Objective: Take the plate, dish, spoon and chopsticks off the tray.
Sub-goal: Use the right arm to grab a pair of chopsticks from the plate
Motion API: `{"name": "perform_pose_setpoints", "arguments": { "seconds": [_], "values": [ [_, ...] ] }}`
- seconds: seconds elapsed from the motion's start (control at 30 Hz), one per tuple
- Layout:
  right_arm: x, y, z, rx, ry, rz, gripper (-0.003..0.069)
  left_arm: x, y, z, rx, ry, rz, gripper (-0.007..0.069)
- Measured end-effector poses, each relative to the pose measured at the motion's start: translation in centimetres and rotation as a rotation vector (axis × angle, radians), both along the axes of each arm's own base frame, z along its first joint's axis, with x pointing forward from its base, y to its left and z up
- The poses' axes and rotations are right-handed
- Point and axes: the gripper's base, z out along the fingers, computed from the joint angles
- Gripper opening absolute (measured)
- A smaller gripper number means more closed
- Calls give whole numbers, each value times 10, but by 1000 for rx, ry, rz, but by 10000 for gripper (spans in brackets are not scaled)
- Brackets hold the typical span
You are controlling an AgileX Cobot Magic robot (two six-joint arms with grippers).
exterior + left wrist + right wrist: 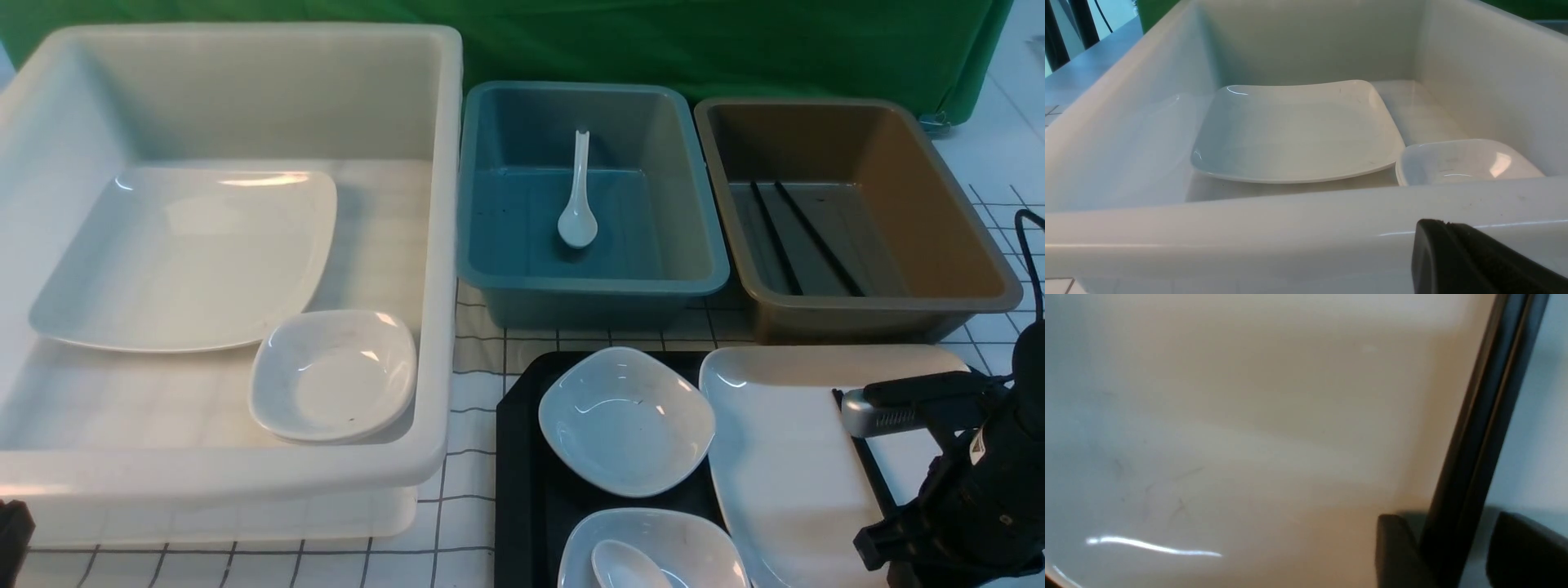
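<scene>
My right gripper (1453, 526) straddles thin black chopsticks (1487, 416) on the large glossy white plate (1249, 437), jaws apart; left gripper (1453, 257) closed.

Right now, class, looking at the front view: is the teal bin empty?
No, a white spoon lies on the floor of the teal bin, its handle pointing toward the far wall.

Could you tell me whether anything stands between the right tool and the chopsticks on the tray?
Nothing visible does: the right tool's open jaws stand on either side of the chopsticks, which lie on the large plate. The way to the brown bin beyond also looks free.
</scene>
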Motion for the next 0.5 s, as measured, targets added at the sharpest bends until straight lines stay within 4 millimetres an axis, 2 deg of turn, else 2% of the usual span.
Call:
{"name": "perform_pose_setpoints", "arguments": {
  "seconds": [0.03,0.07,0.1,0.27,0.4,0.47,0.5],
  "values": [
    [0,0,0,0,1,1,251,0,0,0,0,0,0,21],
    [0,0,0,-2,4,1,157,0,0,0,0,0,0,21],
    [-1,0,0,-3,9,3,123,0,0,0,-1,0,0,21],
    [-5,-1,4,-10,31,5,129,0,0,0,-1,0,0,21],
    [-13,-4,18,-7,21,6,129,0,0,0,0,0,0,21],
    [-23,-6,35,0,-2,7,129,0,0,0,0,0,0,21],
    [-23,-7,37,0,-4,7,129,0,0,0,0,0,0,21]
  ]
}}
